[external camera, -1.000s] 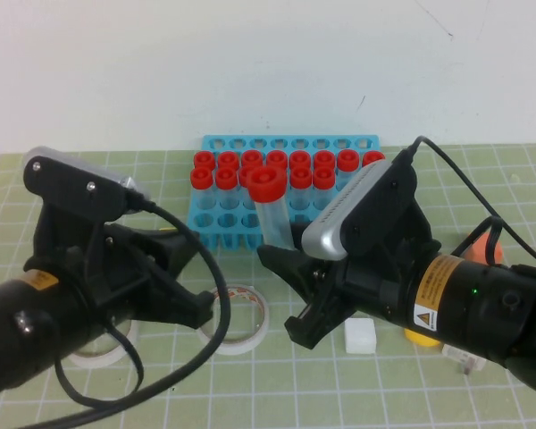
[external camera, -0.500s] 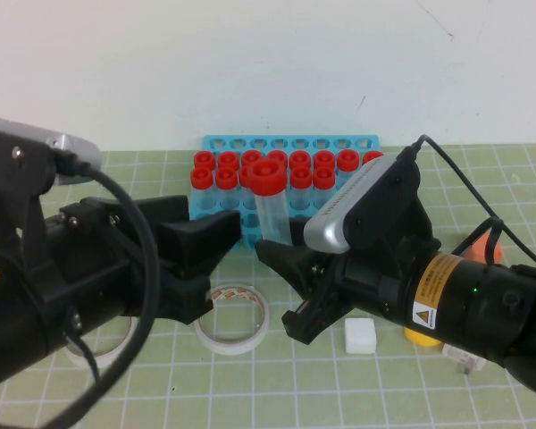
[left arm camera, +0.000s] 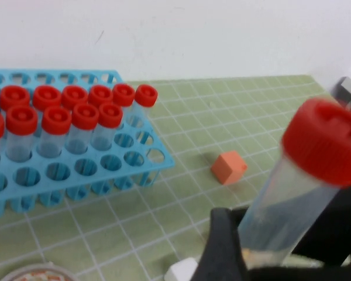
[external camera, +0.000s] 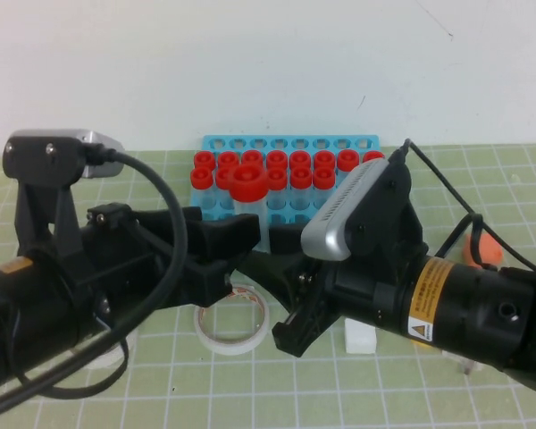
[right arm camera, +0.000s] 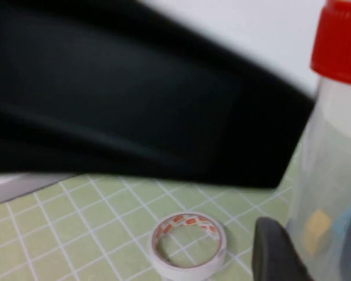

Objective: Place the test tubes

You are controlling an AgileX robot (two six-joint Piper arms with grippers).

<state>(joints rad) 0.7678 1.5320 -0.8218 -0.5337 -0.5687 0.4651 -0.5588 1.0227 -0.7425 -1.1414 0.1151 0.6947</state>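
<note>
Your right gripper (external camera: 268,257) has its fingers (right arm camera: 275,252) set narrowly around the lower end of the test tube (external camera: 250,214). It holds the tube off the bench, roughly upright, with the red cap (external camera: 248,183) on top. In the right wrist view the clear tube wall rises straight out from between the two dark pads.

Your left gripper (external camera: 221,264) sits just beside it, nose to nose with the right one, and its fingers are spread wide. In the left wrist view one dark finger (left arm camera: 222,252) overlaps the base of the tube (left arm camera: 281,205). You cannot tell from any view whether it touches the tube.

Both grippers hang over the middle of the bench (external camera: 518,179), which is covered by a green gridded mat.

- **Beneath the grippers:** a roll of tape (external camera: 235,322) lies flat, with a small white cube (external camera: 360,335) a little toward the right edge.
- **Behind the held tube:** the blue rack (external camera: 286,143) stands toward the far edge. Two rows of red-capped tubes (external camera: 299,170) fill its middle, and the holes on its near side (left arm camera: 123,140) are empty.
- **Right of the rack:** an orange cube (left arm camera: 228,167) rests on the mat, well apart from the rack.
</note>
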